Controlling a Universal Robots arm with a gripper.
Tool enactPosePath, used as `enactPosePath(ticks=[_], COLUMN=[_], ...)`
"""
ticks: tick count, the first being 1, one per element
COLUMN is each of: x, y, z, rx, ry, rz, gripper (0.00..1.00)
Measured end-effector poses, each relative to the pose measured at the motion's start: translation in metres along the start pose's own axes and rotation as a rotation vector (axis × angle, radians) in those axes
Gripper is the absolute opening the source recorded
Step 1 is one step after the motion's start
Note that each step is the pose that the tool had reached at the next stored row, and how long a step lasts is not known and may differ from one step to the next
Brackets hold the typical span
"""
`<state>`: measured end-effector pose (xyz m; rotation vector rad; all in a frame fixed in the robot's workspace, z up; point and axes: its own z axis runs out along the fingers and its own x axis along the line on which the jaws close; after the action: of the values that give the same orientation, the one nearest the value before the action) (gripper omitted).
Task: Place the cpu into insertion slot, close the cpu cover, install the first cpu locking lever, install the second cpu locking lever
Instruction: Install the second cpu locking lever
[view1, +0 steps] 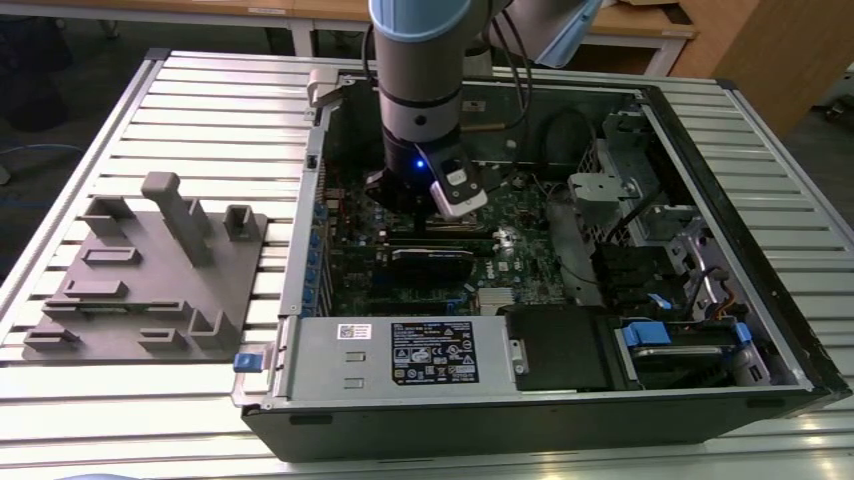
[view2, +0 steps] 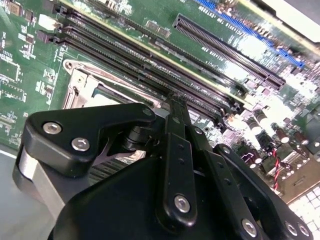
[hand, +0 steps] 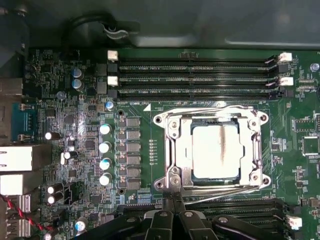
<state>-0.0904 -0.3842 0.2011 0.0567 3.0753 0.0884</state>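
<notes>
Exterior view: the arm reaches into the open computer case (view1: 747, 330). First wrist view: the cpu (hand: 216, 151) sits in the insertion slot under the closed cpu cover (hand: 172, 150); the closed end effector (hand: 173, 196) seems to press a locking lever (hand: 220, 189), which needs latching.

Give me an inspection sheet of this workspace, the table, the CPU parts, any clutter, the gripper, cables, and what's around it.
Surface: slatted metal table, carrying an open computer case.
Job's things: cpu seated in the insertion slot; cpu cover closed over it, framing the chip.
Clutter: grey fixture block on the exterior view's left.
Grippers: gripper at the socket's edge; fingers together.
Cables: red and black wires by the board's ports; dark cables inside the case.
Surroundings: wooden desks behind.
</notes>
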Motion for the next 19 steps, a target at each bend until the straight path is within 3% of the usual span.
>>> enactPosePath(ticks=[6, 9, 11, 17, 19], x=[0.0000, 0.0000, 0.0000, 0.0012, 0.0021], y=[-0.0013, -0.0021, -0.0028, -0.0052, -0.0056], z=[0.0007, 0.0009, 0.0011, 0.0030, 0.0032], rx=[-0.0174, -0.0451, -0.0588, -0.0657, -0.0743], ry=[0.0006, 0.0017, 0.0020, 0.0026, 0.0027], rz=[0.001, 0.003, 0.004, 0.004, 0.005], gripper=[0.10, 0.10, 0.10, 0.10, 0.10])
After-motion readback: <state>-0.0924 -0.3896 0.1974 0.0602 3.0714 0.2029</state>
